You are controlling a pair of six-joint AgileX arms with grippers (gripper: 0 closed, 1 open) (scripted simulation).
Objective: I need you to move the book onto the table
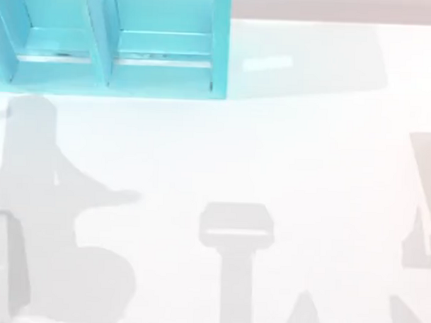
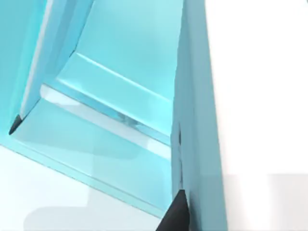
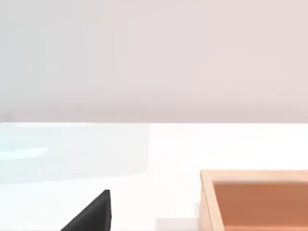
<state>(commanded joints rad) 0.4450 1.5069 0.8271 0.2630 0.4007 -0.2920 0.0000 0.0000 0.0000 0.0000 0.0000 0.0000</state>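
The book is hidden; nothing inside the turquoise shelf unit (image 1: 219,55) stands apart from its own boards. In the left wrist view my left gripper (image 2: 96,168) is open. One of its dark fingertips (image 2: 175,214) shows just in front of one shelf compartment (image 2: 120,91). The white table (image 1: 272,170) stretches out in front of the shelf. A dark part of my right gripper (image 3: 91,214) hangs low over the table (image 3: 159,154).
The shelf unit stands at the table's back left, with an upright side wall (image 2: 197,120) beside the left gripper. A wooden box (image 3: 255,197) with an orange inside sits near the right gripper. Arm shadows fall across the front of the table.
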